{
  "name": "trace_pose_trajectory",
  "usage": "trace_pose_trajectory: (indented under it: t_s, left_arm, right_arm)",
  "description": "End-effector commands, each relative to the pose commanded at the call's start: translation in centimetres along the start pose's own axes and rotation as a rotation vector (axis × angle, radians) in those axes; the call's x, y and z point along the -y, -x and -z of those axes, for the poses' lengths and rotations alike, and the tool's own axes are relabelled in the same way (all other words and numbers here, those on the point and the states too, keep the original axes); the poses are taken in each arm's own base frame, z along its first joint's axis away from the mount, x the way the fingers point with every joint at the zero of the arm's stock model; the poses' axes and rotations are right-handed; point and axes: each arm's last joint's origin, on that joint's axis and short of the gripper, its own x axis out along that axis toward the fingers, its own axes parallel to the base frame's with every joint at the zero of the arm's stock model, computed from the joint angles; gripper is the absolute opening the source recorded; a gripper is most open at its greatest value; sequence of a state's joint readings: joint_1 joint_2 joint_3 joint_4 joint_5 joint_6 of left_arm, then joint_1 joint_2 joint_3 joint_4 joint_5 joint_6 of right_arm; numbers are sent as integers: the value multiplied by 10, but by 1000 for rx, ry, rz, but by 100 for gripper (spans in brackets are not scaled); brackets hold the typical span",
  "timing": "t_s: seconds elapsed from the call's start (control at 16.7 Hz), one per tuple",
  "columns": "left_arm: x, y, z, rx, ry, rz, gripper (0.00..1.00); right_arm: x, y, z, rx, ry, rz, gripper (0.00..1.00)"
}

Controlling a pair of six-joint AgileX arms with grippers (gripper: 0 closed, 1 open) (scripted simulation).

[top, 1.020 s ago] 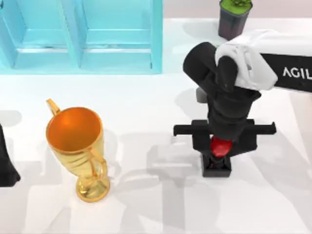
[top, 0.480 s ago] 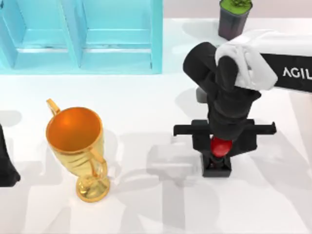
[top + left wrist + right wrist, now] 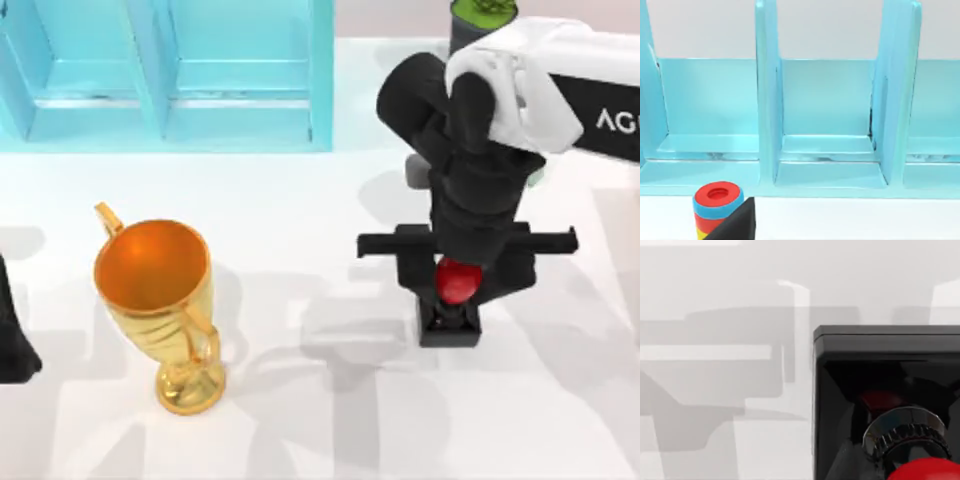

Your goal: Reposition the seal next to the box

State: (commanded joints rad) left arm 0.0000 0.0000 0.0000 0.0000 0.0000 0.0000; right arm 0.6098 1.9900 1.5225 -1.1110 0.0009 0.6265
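Where the top view looks down on the white worktop [image 3: 300, 420], the right arm reaches in from the right edge, and its right claw [image 3: 457, 283] is pinching the seal [image 3: 455, 285] by its red knob, the black cube base showing just below. The seal is right of centre, well apart from the gold trophy [image 3: 160, 300] standing on the left side. A turquoise shelf unit [image 3: 165, 75] runs along the far left, and a dark pot with a green plant [image 3: 478, 22] sits at the far edge behind the arm. The left arm [image 3: 12, 335] is parked at the left edge.

In the left wrist view, the shelf unit's open compartments [image 3: 827, 115] face the camera, with a stack of coloured rings [image 3: 716, 207] in front.

In the right wrist view, the seal's knob [image 3: 925, 471] and black base [image 3: 885, 370] appear above the worktop.
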Motion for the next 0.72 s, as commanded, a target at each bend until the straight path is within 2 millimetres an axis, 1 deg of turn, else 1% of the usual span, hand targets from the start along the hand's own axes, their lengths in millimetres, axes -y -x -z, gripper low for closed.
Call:
trace_pose_trajectory:
  t_s: [0.12,0.18,0.42,0.48,0.6,0.72]
  left_arm:
    - [0,0,0,0,0,0,100]
    - [0,0,0,0,0,0,100]
    - [0,0,0,0,0,0,100]
    - [0,0,0,0,0,0,100]
    - [0,0,0,0,0,0,100]
    - [0,0,0,0,0,0,100]
  right_arm:
    - [1,14,0,7,-1,-4,0]
    - [1,16,0,8,-1,-5,0]
    - [1,13,0,3,-2,-2,0]
    - [2,14,-3,-2,-1,2,0]
    - [11,16,-17,-20,-1,13,0]
    - [26,25,-39,-33,1,17,0]
